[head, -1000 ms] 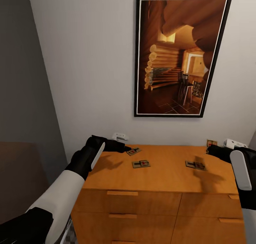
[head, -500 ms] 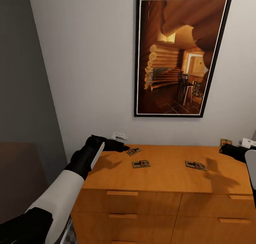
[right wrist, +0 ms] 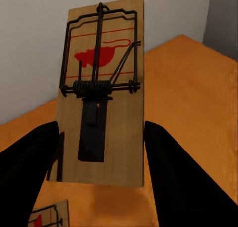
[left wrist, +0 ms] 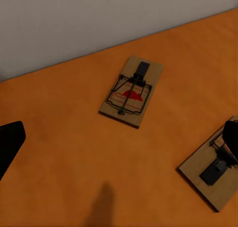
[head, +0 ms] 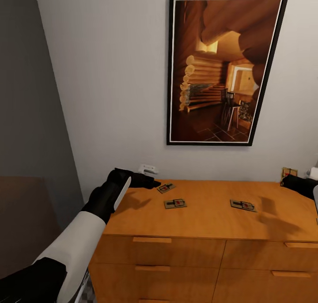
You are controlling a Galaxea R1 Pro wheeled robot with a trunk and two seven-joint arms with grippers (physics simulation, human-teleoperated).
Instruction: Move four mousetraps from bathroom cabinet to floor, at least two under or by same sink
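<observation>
One trap (right wrist: 101, 95) is held upright between the closed fingers (right wrist: 176, 177) of the right gripper (head: 295, 179), above the cabinet's (head: 207, 214) right end. Three traps (head: 175, 203) lie flat on the top, the nearest at 3 o'clock just beside the left gripper (head: 148, 181), whose opening cannot be judged. A framed picture (head: 223, 69) is hung on the wall behind.

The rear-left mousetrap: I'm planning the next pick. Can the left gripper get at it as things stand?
Probably yes. The left gripper hovers beside that mousetrap on the cabinet top, with nothing between them; the mousetrap lies flat and uncovered in the left wrist view.
</observation>
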